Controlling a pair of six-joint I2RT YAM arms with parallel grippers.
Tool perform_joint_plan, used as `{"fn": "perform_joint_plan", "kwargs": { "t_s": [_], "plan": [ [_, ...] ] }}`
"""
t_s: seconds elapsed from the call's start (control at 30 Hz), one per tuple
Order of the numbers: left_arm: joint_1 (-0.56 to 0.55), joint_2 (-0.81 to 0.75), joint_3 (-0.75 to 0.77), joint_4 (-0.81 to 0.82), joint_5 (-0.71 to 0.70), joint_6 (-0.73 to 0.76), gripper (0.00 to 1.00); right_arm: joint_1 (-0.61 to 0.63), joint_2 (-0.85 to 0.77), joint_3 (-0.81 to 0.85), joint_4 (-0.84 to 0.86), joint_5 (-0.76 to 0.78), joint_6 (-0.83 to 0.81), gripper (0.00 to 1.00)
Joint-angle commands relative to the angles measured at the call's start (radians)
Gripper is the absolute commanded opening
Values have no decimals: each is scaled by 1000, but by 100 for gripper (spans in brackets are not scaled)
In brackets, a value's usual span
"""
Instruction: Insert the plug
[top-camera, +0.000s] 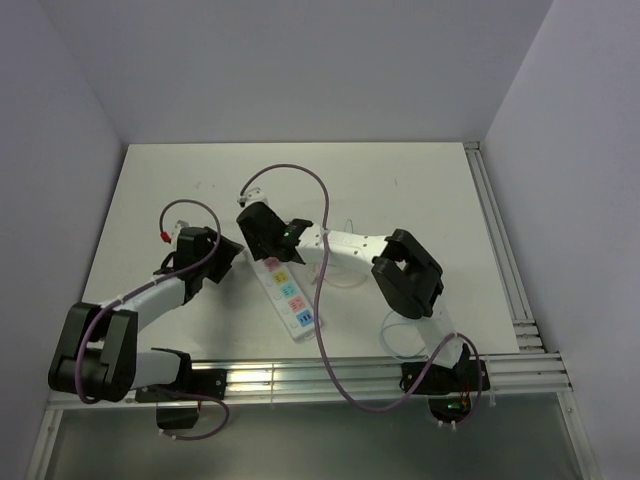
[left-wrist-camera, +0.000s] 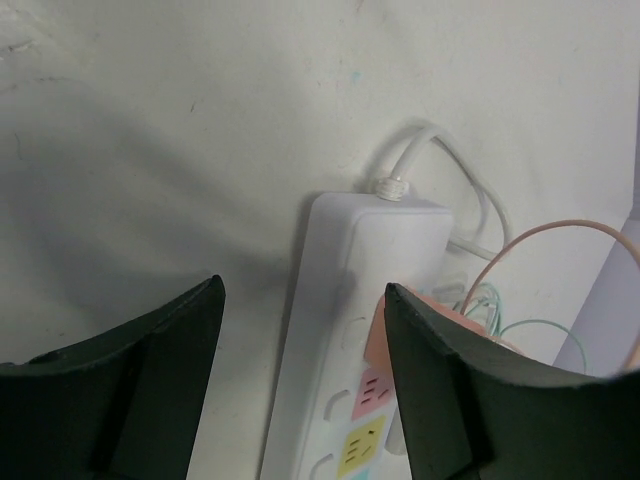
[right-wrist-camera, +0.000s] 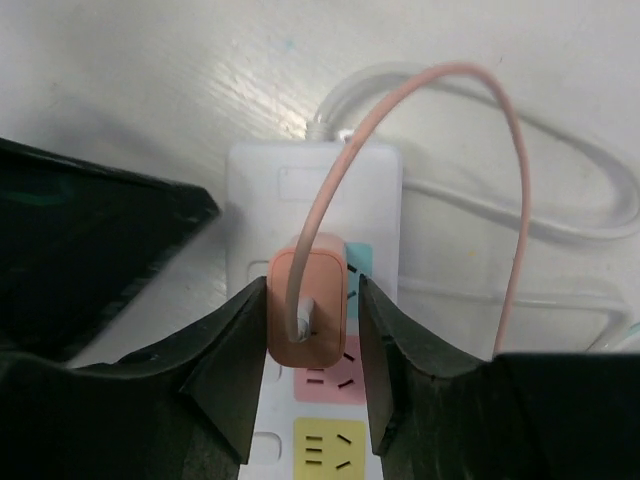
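A white power strip (top-camera: 290, 300) with coloured sockets lies mid-table, its corded end away from me. My right gripper (top-camera: 262, 238) hovers over that end. In the right wrist view the gripper (right-wrist-camera: 312, 283) is part open around the orange plug (right-wrist-camera: 320, 325), which stands upright over the teal and pink sockets of the strip (right-wrist-camera: 315, 170). Whether its pins are in a socket is hidden. My left gripper (top-camera: 228, 252) is open just left of the strip. In the left wrist view the gripper (left-wrist-camera: 302, 288) straddles the strip's (left-wrist-camera: 370, 230) left edge, and a bit of the plug (left-wrist-camera: 378, 325) shows.
The plug's pink cable (right-wrist-camera: 505, 130) loops up and to the right. The strip's white cord (left-wrist-camera: 440, 150) curls behind it. A purple arm cable (top-camera: 322, 300) crosses beside the strip. Metal rails run along the front edge (top-camera: 350, 375) and right edge (top-camera: 500, 250).
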Motion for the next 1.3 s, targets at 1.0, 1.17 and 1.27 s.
{"fn": "perform_joint_plan", "kwargs": {
  "t_s": [1.0,1.17,1.27],
  "plan": [
    [-99,-389,80,-150,14,88,67,-585,-821,-733,-137,-149,233,68],
    [-159,-397,133,-193,8,118,66,-623,-696,-697,-139,-172,239,70],
    [-182,-403,141,-200,-32,125,66,-622,-632,-673,-121,-207,287,73]
  ]
}}
